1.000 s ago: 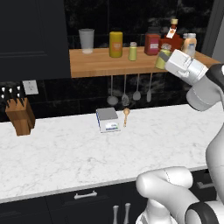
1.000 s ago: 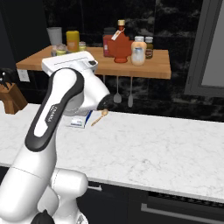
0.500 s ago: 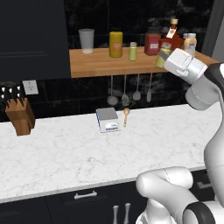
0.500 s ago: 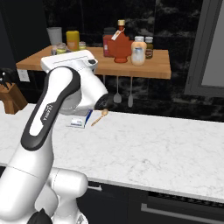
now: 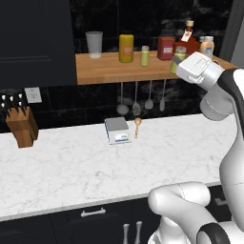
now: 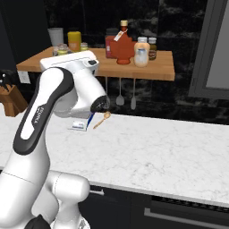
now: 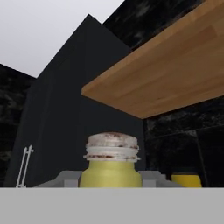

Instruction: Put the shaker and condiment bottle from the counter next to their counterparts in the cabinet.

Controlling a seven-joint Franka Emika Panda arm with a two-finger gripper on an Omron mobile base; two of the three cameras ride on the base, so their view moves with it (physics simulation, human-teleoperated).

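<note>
**Shaker carried up to the shelf edge**

Pincer (image 5: 177,61) pinched on the shaker (image 7: 112,164), held upright at the front lip of the cabinet (image 5: 109,71). Best lifted clear above the plank, then eased inward and set down beside the lime-green shaker (image 5: 145,55), without tipping. Below: white marble counter (image 5: 71,167), small scale (image 5: 117,130), knife block (image 5: 21,126).

White marble counter (image 5: 71,167) under black, perhaps tiled, wall (image 5: 143,19); navy cupboard (image 5: 33,43) at left.
</note>
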